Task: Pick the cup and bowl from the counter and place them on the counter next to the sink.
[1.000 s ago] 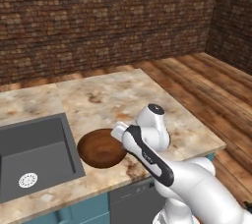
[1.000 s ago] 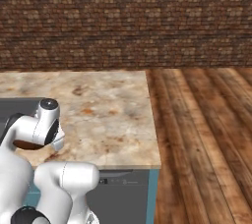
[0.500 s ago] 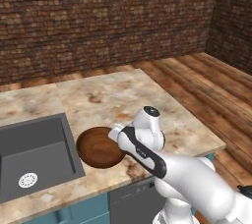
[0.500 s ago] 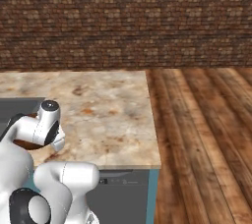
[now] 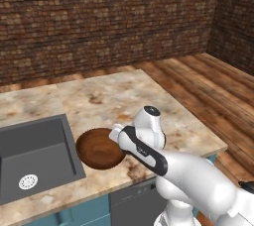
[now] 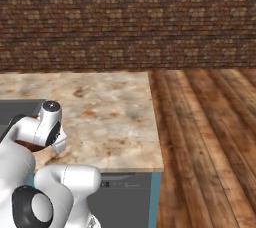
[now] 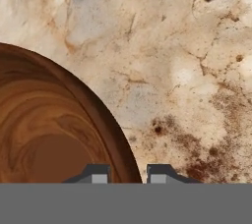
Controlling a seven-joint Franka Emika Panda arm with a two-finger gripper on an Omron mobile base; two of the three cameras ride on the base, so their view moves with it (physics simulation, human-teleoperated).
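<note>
The dark-brown wooden bowl [image 5: 98,149] rests on the beige counter [image 5: 124,96], right beside the right edge of the dark grey sink [image 5: 30,153]. My gripper [image 5: 118,140] comes down on the bowl's right rim. In the hand view the bowl [image 7: 49,134] curves in from the left, and its rim runs between the two fingertips of the gripper [image 7: 129,175], which is shut on that rim. The cup is out of view.
The counter [image 6: 110,117] ends at a front edge close to the bowl and at a right edge over the wooden floor [image 5: 198,86]. A brick wall [image 5: 99,22] stands behind. A silver drain [image 5: 28,182] sits in the sink.
The bowl stays beside the sink. My wrist and upper arm have shifted only slightly, and the fingers keep the same spacing on the rim.
</note>
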